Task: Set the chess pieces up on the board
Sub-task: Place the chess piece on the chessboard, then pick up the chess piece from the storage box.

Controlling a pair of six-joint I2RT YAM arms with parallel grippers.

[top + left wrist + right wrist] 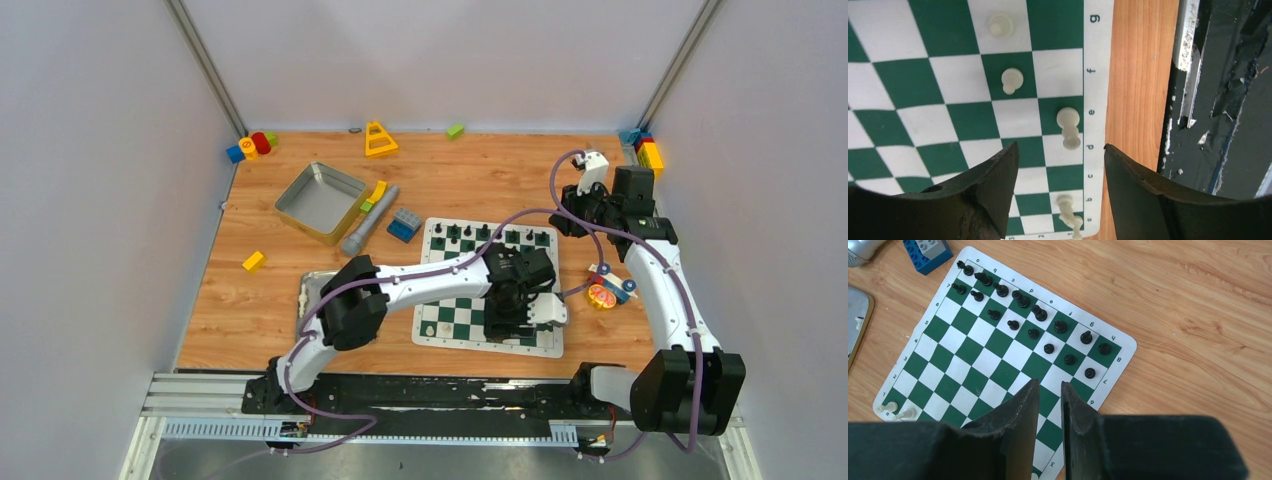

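As it lies now, the board (455, 315) sits flat on the wooden worktop (260, 300), a little right of centre and close to the arms' bases. The black pieces (1033, 315) stand in two rows along its far edge. Only a handful of white pieces (1011, 80) are on it, all by the near edge: two small ones one square in, a taller one (1068, 127) on the edge row near the middle letters, and a pair (898, 411) at the near left corner. Whether the taller one stands or lies I cannot tell.

The left gripper (1060, 146) hangs over the near edge of the board with its jaws spread wide and nothing between them; the taller white piece is just beyond its fingertips. The right gripper (1049, 384) looks down on the board from the far right corner, drawn closed to a thin slit and empty.

Left of the board's far corner sit a blue block (404, 225) and a grey cylinder (368, 230), then a silver tray (322, 200). A round orange toy (603, 295) lies just right of the board. Coloured blocks are scattered along the far edge — a yellow triangle (380, 140), a green block (455, 130), clusters in both far corners.
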